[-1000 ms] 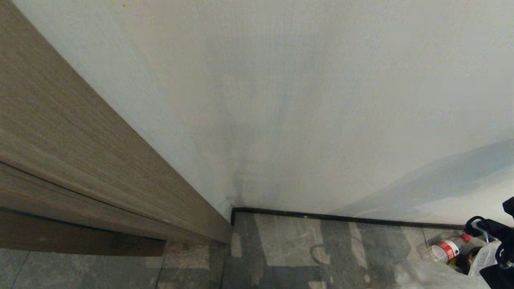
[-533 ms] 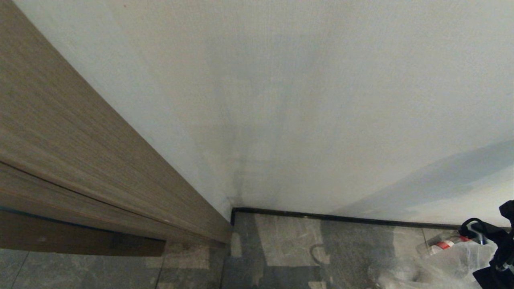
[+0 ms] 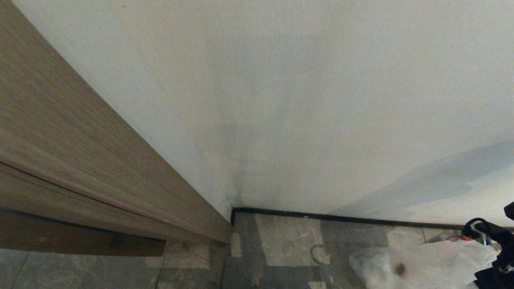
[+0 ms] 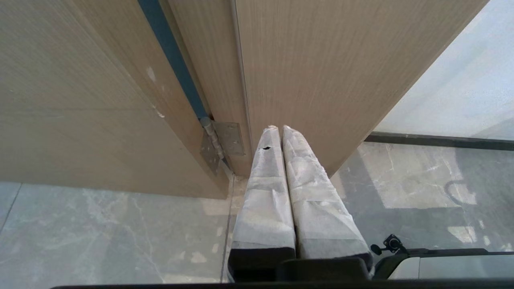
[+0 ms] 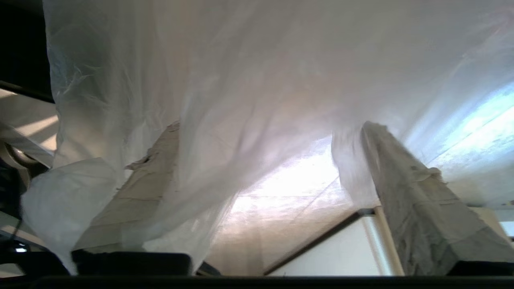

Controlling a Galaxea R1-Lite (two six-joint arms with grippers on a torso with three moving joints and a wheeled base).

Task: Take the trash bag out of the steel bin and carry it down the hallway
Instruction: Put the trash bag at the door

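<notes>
While your right gripper (image 5: 273,148) stands with its two fingers spread wide, one trash bag (image 3: 417,263) lies slumped on the hallway tiles (image 3: 289,249) against the dark skirting (image 3: 341,218), its film draped loosely over both fingers. Your left gripper (image 4: 280,128), pressed together, hangs near the one wooden door (image 4: 313,64). You have open tiles left of the bag.

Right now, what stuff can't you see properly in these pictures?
- The bottle in the head view: mostly hidden behind the trash bag lying on the floor.
- The right gripper in the right wrist view: bag plastic drapes over its wide-open jaws and blocks what's beyond.
- The steel bin: in none of the views.
- The right arm: cut off by the head view's edge.
</notes>
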